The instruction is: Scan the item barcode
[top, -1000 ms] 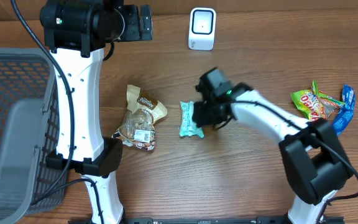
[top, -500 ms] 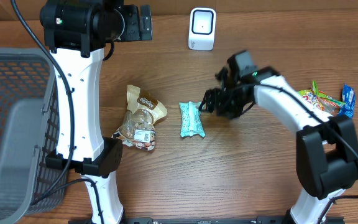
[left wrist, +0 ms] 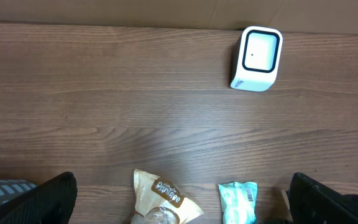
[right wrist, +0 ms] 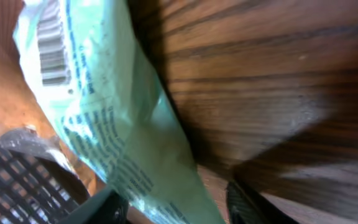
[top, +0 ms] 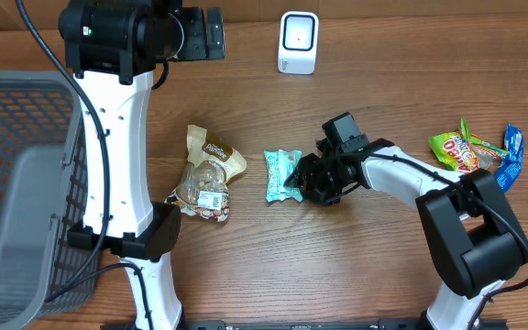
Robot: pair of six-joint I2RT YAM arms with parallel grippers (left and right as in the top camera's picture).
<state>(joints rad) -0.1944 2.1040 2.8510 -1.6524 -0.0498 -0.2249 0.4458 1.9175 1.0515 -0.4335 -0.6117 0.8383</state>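
Note:
The item, a teal snack packet, lies flat at mid-table with its barcode facing up. The white barcode scanner stands at the far edge, well apart from it. My right gripper is low at the packet's right edge. In the right wrist view the teal packet runs between my right gripper's two fingers; bare wood still shows beside one finger, so the jaws are open around it. My left gripper hangs high and open wide, looking down on the scanner and the packet.
A tan and brown snack bag lies left of the packet. Several colourful packets sit at the right edge. A grey mesh basket fills the left side. The left arm's white column stands between basket and bags.
My right gripper pulled away up and to the right of the packet, then came back down to its right edge with the jaws wider. The left arm has stayed still.

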